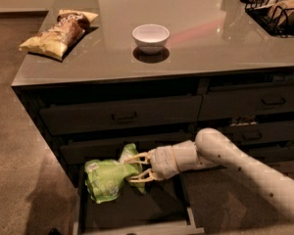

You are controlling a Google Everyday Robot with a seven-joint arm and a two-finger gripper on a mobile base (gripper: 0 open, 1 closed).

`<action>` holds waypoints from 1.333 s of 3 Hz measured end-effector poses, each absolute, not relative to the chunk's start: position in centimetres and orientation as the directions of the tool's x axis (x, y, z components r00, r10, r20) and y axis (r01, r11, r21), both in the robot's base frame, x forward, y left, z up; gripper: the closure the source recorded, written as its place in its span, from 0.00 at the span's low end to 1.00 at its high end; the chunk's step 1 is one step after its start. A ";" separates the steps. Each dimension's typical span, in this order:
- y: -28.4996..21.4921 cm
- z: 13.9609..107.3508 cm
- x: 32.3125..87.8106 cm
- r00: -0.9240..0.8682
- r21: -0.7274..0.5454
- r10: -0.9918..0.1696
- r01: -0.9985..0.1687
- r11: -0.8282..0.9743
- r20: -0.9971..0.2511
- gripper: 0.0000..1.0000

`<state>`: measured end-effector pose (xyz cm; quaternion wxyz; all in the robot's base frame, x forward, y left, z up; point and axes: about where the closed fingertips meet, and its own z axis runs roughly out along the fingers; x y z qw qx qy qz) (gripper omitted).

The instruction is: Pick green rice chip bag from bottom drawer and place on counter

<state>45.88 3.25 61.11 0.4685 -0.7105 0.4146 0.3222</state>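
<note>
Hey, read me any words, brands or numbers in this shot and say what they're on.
On the green rice chip bag, gripped by the hand at the open bottom drawer: white patch, print too blurred to read.
On the yellow-and-brown chip bag on the counter: print unreadable.
No other text.
</note>
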 end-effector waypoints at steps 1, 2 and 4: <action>4.0 66.7 48.1 0.463 -0.401 -0.329 -0.884 -0.240 -0.823 1.00; 3.9 71.2 51.0 0.449 -0.390 -0.358 -0.892 -0.228 -0.818 1.00; 2.3 79.1 57.1 0.401 -0.380 -0.391 -0.915 -0.132 -0.829 1.00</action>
